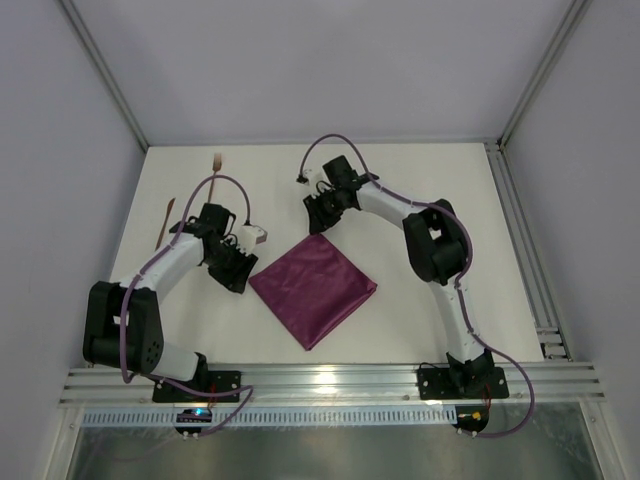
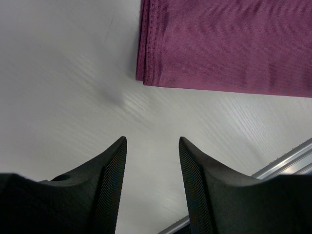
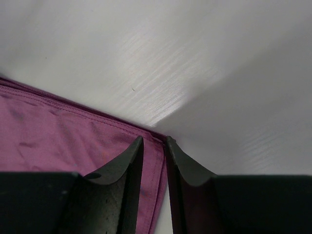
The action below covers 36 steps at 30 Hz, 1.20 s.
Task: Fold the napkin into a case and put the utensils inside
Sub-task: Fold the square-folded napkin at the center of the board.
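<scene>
— One napkin [image 1: 313, 290], or more?

— Just one. It is plum-purple with a slight sheen. It lies flat as a square turned like a diamond near the middle of the surface [image 1: 450, 200], a little toward the near edge. The left wrist view shows a stitched hem, and that corner looks layered.

— How many utensils?

— Two, both thin, brown and bare on the surface. The fork [image 1: 216, 160] lies close to the far edge near the far-left corner. The plain stick-like knife [image 1: 167, 222] lies along the left edge, nearer than the fork. They are well apart from the napkin and from each other.

— And the arms?

— Two, each with one end effector. The left end effector [image 1: 240, 278] is just beside the napkin's left corner. Its fingers are spread apart over bare surface and hold nothing. The right end effector [image 1: 318, 228] is at the napkin's far corner.

— Is the right one gripping it?

— Its fingers [image 3: 136, 151] stand close together with only a narrow gap. They straddle the corner's hem, and purple cloth shows in the gap. I cannot tell whether they are pinching the cloth or only sitting over it.
</scene>
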Each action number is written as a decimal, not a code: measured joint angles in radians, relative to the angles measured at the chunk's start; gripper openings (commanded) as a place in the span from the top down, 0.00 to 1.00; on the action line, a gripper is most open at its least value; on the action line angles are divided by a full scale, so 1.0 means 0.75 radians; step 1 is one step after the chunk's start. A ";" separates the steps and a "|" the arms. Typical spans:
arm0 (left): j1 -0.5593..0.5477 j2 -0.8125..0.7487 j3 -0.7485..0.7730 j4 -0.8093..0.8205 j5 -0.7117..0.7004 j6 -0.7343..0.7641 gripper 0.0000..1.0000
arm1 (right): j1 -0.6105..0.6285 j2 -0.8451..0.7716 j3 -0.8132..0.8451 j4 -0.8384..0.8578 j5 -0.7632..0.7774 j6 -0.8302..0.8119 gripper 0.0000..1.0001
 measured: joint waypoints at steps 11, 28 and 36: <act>0.000 0.008 -0.002 0.000 0.001 0.001 0.51 | 0.014 0.015 -0.002 0.013 0.001 0.001 0.77; 0.000 0.008 -0.002 -0.001 0.001 0.002 0.51 | 0.018 -0.073 -0.139 0.094 -0.005 0.043 0.96; 0.000 0.008 -0.002 -0.001 0.001 0.002 0.51 | 0.058 -0.325 -0.354 0.177 -0.011 0.080 0.96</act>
